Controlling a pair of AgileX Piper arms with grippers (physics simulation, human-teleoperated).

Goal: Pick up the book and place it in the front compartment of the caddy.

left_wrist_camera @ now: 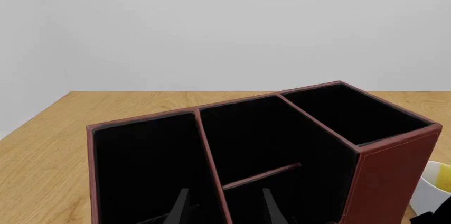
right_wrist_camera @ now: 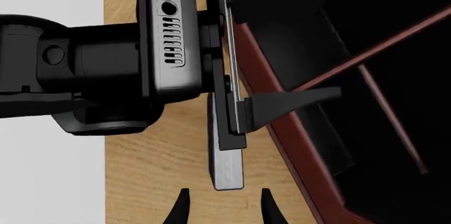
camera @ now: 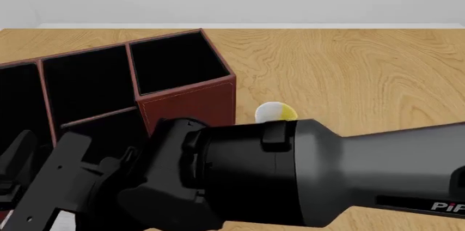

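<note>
Closest to you, between the parted fingers of the right gripper, nothing is held; its jaws stand moderately wide, and the book lies just past their tips. You see the book nearly edge-on: a thin, flat slab with a pale grey, finely textured face and a black cover edge. It sits outside the caddy, just beside its near wall, with its far end hidden behind the left arm's body. It does not lie flat on the table. Beyond it, the left gripper hangs wide and empty over the caddy's compartments. The caddy is a boxy, reddish-brown leather-look shell with pale stitching and matte black insides. Farther right, a white-and-yellow mug stands on the wood-grain tabletop.
</note>
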